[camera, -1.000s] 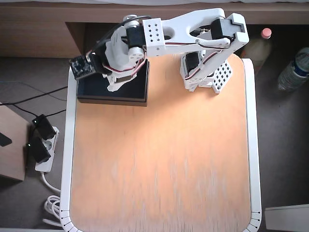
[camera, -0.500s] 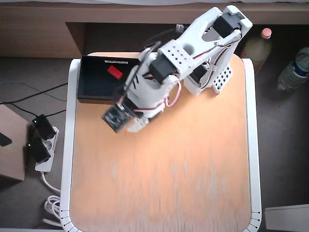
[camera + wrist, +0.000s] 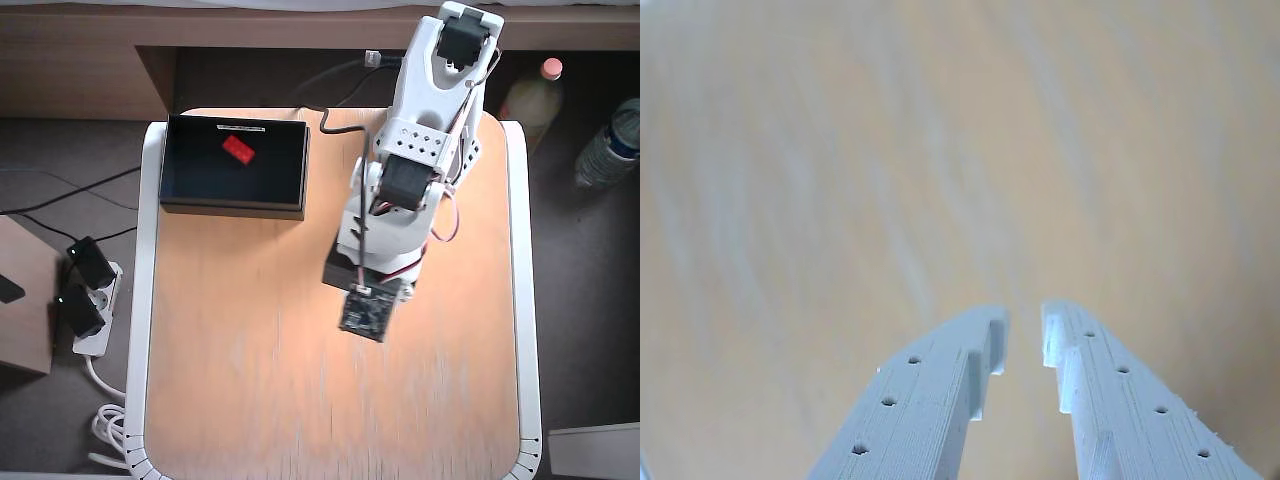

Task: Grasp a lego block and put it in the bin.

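Delivery looks finished, judging from where things lie: the small bright red studded plastic lego block (image 3: 238,148) rests on the dark floor of the shallow rectangular black bin (image 3: 190,170), near the wall with the thin white label strip, well apart from the jaws and off to their upper left in the overhead view. That the brick sits loose there, untouched by anything, suggests it was let go rather than set down carefully.

The pale grey two-finger gripper (image 3: 1026,335) is mostly hidden under the white arm in the overhead view, over the middle of the bare light wooden surface (image 3: 250,400). In the wrist view its jaws stand narrowly parted, a slim gap between the tips, holding nothing; only blurred wood grain shows beyond them. Probably the arm is simply clear of the bin, with no second brick in view to fetch.
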Robot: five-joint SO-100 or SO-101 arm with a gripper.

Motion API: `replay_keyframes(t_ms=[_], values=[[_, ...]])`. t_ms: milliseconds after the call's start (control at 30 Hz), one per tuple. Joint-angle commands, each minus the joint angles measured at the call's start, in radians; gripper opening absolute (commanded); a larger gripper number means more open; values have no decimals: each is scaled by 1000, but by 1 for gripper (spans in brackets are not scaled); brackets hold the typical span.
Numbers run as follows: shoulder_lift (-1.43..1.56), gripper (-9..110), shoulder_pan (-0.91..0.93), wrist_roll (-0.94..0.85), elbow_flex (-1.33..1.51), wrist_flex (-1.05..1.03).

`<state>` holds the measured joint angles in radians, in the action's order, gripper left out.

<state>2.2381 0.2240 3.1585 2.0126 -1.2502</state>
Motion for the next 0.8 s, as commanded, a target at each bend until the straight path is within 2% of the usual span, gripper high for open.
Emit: replay_keyframes(t_ms=[0,233,767], values=[[137,0,-72,18,75,23],[463,0,-112,133,436,147],[850,0,-210,117,848,146]])
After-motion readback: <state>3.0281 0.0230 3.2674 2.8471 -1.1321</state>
